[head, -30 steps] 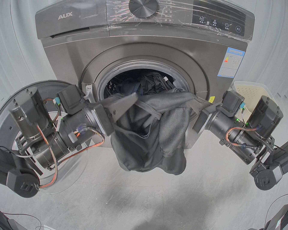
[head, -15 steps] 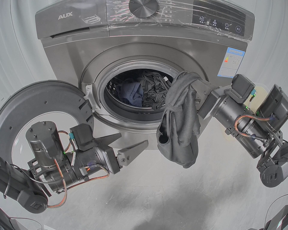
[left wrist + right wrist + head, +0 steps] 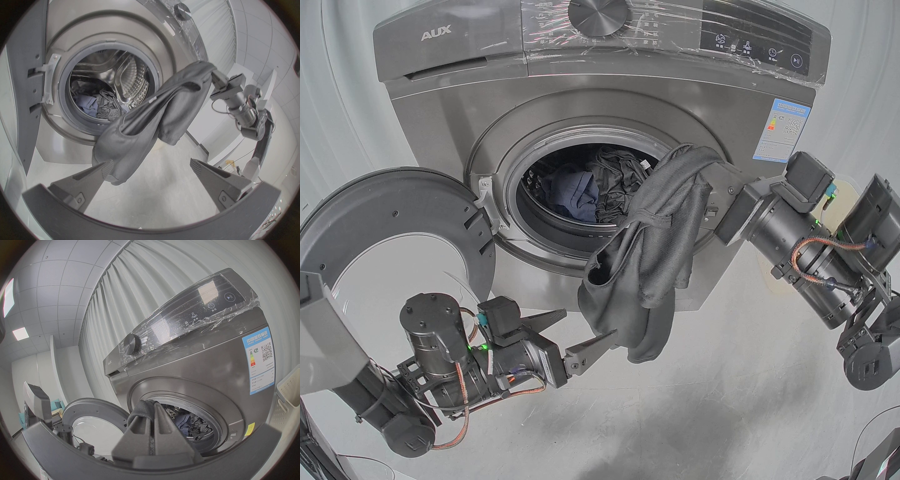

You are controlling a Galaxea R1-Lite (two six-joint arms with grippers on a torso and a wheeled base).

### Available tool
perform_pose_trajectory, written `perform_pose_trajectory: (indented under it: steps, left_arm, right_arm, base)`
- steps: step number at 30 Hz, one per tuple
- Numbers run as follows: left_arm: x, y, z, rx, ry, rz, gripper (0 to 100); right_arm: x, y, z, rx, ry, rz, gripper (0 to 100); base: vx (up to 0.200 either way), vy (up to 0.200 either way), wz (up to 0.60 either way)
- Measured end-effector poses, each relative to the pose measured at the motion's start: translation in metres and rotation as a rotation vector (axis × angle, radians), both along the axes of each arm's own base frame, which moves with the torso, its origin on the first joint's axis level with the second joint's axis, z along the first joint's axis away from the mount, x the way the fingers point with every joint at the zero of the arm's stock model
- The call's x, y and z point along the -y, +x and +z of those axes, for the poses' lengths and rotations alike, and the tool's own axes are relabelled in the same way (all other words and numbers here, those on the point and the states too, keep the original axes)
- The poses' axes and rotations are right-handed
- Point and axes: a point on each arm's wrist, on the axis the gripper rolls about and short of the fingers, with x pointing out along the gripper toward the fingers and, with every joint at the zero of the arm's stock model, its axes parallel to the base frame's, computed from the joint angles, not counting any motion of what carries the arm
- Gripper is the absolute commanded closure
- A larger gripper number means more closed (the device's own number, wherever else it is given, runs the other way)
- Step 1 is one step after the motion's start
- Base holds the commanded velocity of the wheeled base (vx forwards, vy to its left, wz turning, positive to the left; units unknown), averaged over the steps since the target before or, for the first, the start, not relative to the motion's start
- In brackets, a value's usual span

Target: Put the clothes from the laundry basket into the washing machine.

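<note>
Left hand dropped lower, spread wide, finger at grey garment hem, right hand raised, clamped on its top

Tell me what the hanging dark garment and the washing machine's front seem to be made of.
The garment looks like soft, matte, dark grey fabric, probably a knit: it drapes in limp folds. The washing machine front looks like metal or a metal-look panel, satin grey with soft, streaky reflections.

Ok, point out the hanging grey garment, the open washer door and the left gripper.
grey garment (image 3: 650, 250): head view, middle of the hanging cloth.
washer door (image 3: 394, 206): head view, dark frame above its window.
left gripper (image 3: 151, 160): left wrist view, midway between its open fingertips.
</note>
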Motion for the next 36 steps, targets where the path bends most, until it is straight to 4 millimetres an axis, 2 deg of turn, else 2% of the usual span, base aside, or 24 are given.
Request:
perform_pose_trajectory:
  steps: [6, 12, 20, 29, 36]
  left_arm:
    - [-0.003, 0.021, -0.026, 0.009, 0.045, 0.048, 0]
    - [-0.007, 0.038, -0.041, -0.003, 0.073, 0.098, 0]
    - [-0.006, 0.054, -0.052, 0.0, 0.085, 0.121, 0]
    - [0.007, 0.061, -0.064, 0.0, 0.085, 0.086, 0]
    - [0.016, 0.078, -0.073, 0.017, 0.076, 0.09, 0]
  right_arm:
    - [0.0, -0.001, -0.001, -0.002, -0.001, 0.001, 100]
    - [-0.002, -0.003, -0.001, -0.003, -0.003, 0.012, 100]
    - [-0.005, -0.006, -0.001, -0.004, -0.004, 0.028, 100]
    - [-0.007, -0.006, -0.002, -0.006, -0.006, 0.034, 100]
    - [-0.007, -0.007, -0.003, -0.008, -0.006, 0.034, 100]
  base:
    - [0.0, 0.0, 0.0]
    - [0.0, 0.0, 0.0]
    - [0.0, 0.0, 0.0]
    - [0.0, 0.0, 0.0]
    - [0.0, 0.0, 0.0]
